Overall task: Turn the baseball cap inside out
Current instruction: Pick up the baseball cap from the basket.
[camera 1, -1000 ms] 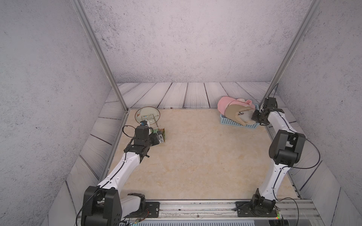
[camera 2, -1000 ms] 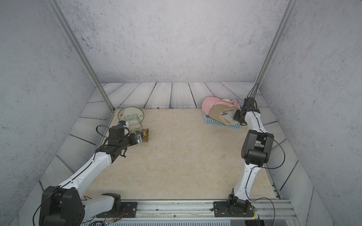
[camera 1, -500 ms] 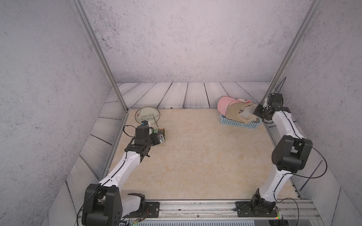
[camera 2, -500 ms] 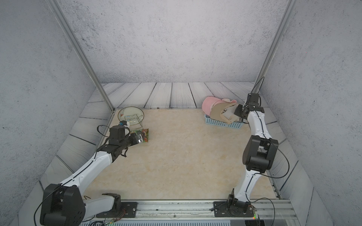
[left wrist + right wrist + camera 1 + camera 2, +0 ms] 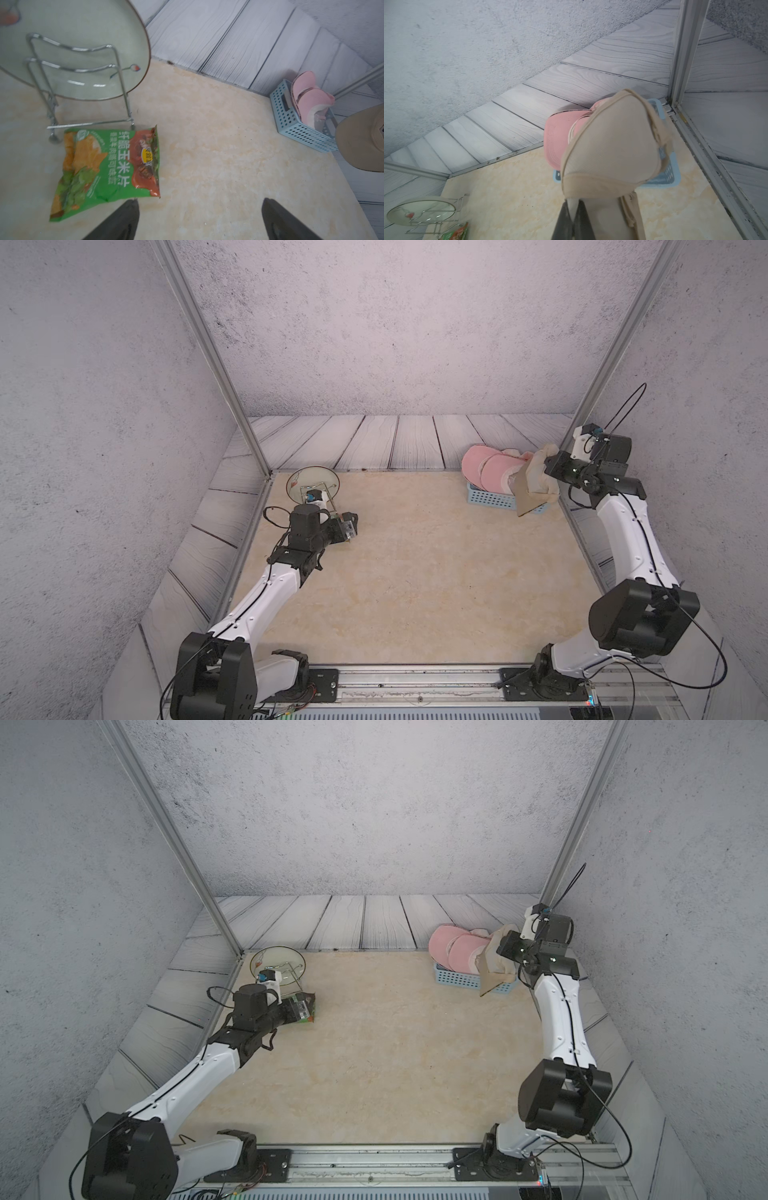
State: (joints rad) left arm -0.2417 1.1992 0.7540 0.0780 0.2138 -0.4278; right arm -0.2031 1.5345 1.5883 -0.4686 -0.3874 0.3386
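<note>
Right gripper [image 5: 572,217]: fingers are pressing together, pinching a fold of the tan baseball cap [image 5: 608,149] near its lower edge. The cap is hanging off the gripper at the far right corner of the table [image 5: 415,580], with its crown bulging away from the wrist camera. In both top views the brim is pointing down over the near edge of a blue basket [image 5: 490,499]. Cannot tell whether the brim is touching the basket. A pink cap [image 5: 486,470] is sitting in the basket, just behind the tan one.

Left gripper [image 5: 199,202]: fingers are standing wide apart and gripping nothing, hovering well above the table on the far left. A green snack bag [image 5: 108,166] is lying flat just ahead of one fingertip. Beyond the bag, a wire rack [image 5: 119,83] is propping up a pale green plate [image 5: 83,25], tilted back.
</note>
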